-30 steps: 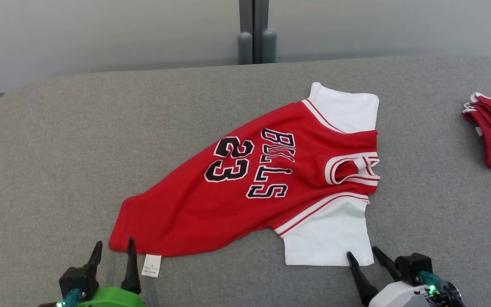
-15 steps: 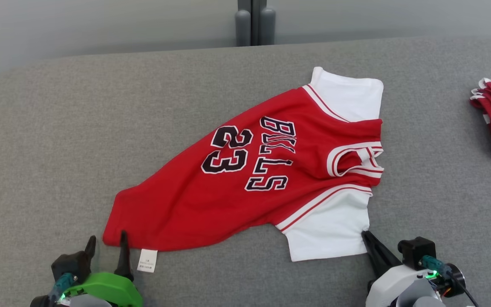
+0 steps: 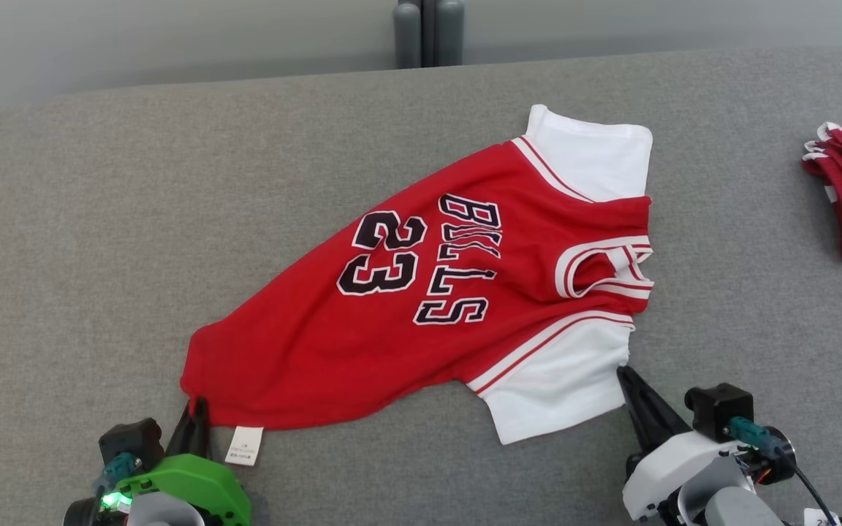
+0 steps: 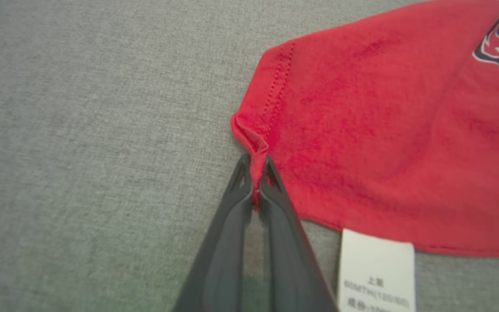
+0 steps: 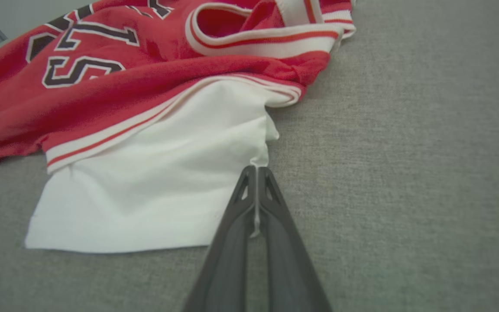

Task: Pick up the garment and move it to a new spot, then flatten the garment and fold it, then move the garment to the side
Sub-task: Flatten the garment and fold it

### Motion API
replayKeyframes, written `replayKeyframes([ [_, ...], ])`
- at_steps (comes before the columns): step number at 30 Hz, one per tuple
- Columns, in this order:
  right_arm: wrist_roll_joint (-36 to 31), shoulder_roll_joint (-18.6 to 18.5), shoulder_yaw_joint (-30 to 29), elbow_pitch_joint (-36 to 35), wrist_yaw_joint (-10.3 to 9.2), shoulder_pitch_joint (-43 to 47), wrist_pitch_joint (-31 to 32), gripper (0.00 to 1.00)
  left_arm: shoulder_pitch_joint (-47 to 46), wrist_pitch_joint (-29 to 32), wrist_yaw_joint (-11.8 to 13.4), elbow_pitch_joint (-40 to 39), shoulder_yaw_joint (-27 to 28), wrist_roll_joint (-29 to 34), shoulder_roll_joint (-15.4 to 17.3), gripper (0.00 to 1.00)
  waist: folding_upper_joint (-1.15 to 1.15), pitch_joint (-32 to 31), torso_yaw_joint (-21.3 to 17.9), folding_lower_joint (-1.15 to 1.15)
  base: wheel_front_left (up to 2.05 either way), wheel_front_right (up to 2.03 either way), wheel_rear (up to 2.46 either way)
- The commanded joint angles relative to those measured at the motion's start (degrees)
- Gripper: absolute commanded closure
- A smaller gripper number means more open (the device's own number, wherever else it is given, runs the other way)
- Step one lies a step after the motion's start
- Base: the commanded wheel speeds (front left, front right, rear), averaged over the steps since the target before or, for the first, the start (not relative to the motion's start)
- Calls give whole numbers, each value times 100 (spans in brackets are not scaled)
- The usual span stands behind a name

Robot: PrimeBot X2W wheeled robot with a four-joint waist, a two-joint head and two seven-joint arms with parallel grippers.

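With the left gripper [image 3: 198,410], fingers [image 4: 284,225] clamped on the red hem corner [image 4: 251,145], and the right gripper [image 3: 624,374] clamped on the white sleeve [image 5: 154,186] edge, I'd lift the garment [image 3: 421,307] off mid-bench [image 3: 99,219] evenly, since both bites look thin.

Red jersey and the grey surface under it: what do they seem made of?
Red jersey with white sleeves: soft matte knit, likely cotton or polyester; its stitched hem puckers where the left gripper pinches it. Grey surface: coarse matte woven upholstery, going by the visible weave.
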Motion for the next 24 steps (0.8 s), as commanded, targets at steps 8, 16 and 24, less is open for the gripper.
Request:
replayKeyframes([
  [8, 497, -27, -270, -1489, -9, -86, -5, 100, 160, 58, -18, -1211, -63, -550, 155, 100, 0, -309, 71, 0, 0, 0, 0],
  [16, 952, -315, -989, -3107, -9, -1032, -5, 100, -833, 174, -18, -2872, -660, -1571, 1052, 100, 0, -538, 45, 0, 0, 0, 0],
  [24, 1324, -1030, -1188, -3755, -9, -2834, 273, 100, -2320, 1411, 41, -4344, -743, -2175, 1761, 100, 0, -542, -39, 0, 0, 0, 0],
])
